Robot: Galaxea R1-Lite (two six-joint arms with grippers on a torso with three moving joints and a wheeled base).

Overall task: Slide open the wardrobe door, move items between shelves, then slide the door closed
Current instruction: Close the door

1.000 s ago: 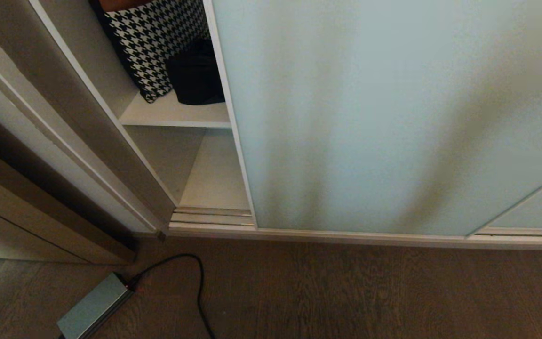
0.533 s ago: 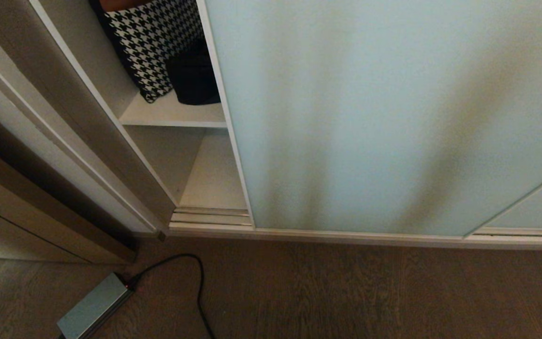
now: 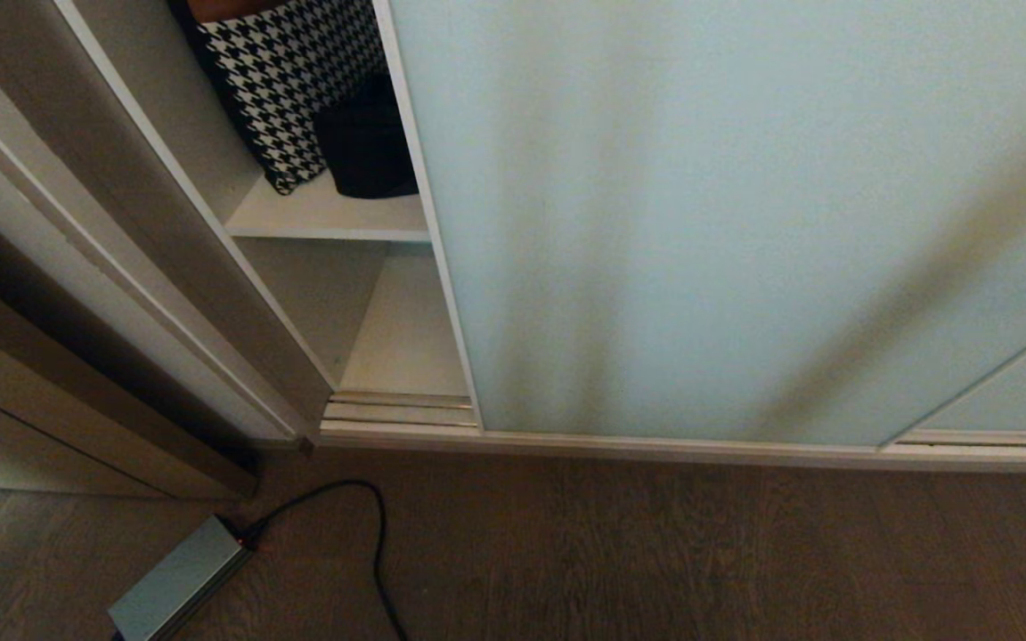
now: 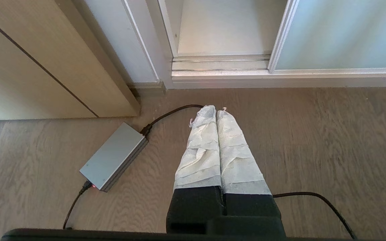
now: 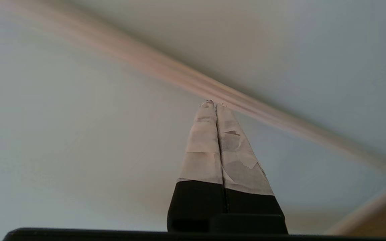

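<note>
Both hands shut — right hand near the sliding wardrobe door, whose edge leaves a narrow gap.

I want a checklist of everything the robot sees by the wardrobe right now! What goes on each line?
Surface: wooden floor, brown.
Job's things: sliding wardrobe door open only a narrow gap at its left; black bag on the upper shelf; bottom shelf bare where visible.
Clutter: houndstooth cushion beside the bag.
Grippers: left gripper shut, empty, above the floor; right gripper shut, empty, pointing at frosted glass.
Cables: black cable plugged into a grey power box.
Surroundings: beige wooden panel left of the wardrobe.
</note>
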